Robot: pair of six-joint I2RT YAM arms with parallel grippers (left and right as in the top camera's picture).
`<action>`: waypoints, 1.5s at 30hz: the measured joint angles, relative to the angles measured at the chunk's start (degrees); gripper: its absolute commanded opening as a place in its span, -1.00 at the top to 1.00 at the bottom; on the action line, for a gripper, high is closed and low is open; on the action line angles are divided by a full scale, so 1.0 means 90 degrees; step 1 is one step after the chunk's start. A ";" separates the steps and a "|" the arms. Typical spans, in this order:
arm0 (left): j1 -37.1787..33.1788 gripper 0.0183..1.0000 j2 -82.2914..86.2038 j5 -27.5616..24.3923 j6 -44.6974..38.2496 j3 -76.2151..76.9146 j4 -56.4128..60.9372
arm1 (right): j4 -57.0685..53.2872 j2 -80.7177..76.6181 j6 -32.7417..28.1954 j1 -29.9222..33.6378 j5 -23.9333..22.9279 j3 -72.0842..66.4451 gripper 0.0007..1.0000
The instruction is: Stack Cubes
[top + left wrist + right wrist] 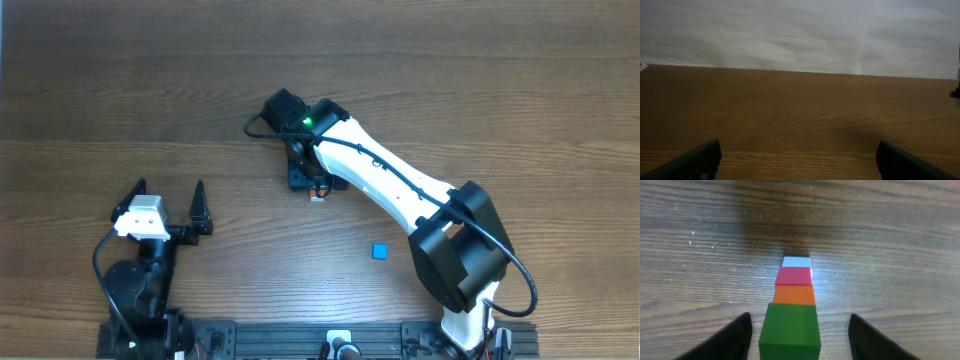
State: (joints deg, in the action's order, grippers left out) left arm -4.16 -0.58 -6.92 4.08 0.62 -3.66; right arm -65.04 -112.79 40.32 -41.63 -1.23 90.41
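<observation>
A stack of cubes stands in the right wrist view: green (790, 327) on top, then orange (794, 294), red (794, 275) and light blue at the bottom. My right gripper (800, 320) hangs above it, open, one finger on each side of the green cube with a gap to both. From above, the right gripper (305, 178) covers most of the stack (318, 193) near the table's middle. A blue cube (379, 251) lies alone on the wood, nearer the right arm's base. My left gripper (168, 186) rests open at the left, holding nothing.
The wooden table (480, 90) is bare around the stack. The left wrist view has the open left gripper (800, 160) over plain wood (790, 110), facing a white wall (800, 30). The right arm's white link (390, 180) runs diagonally from its base to the stack.
</observation>
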 measured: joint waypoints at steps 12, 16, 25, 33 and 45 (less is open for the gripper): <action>0.0000 -1.00 0.0000 0.0000 0.0000 0.0000 0.0000 | 0.0019 0.0000 -0.0046 0.0000 0.0024 0.0000 -0.99; 0.0000 -1.00 0.0000 0.0000 0.0000 0.0000 0.0000 | -0.0359 0.0170 -0.0194 -0.0049 0.0024 -0.0007 -0.98; 0.0000 -1.00 0.0000 -0.0002 0.0000 0.0000 0.0000 | -0.0595 0.1955 -0.0364 -0.0262 0.0019 -0.0869 -0.99; 0.0000 -1.00 0.0000 -0.0002 0.0000 0.0000 0.0000 | 0.0316 0.3317 -0.0301 -0.0090 0.0172 -0.3296 -0.99; 0.0000 -1.00 0.0000 0.0000 0.0000 0.0000 0.0000 | 0.1433 0.3456 0.0503 0.0109 0.0313 -0.5221 -0.96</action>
State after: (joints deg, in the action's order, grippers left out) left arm -4.16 -0.58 -6.92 4.08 0.62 -3.66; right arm -52.14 -81.69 44.84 -40.64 1.58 43.42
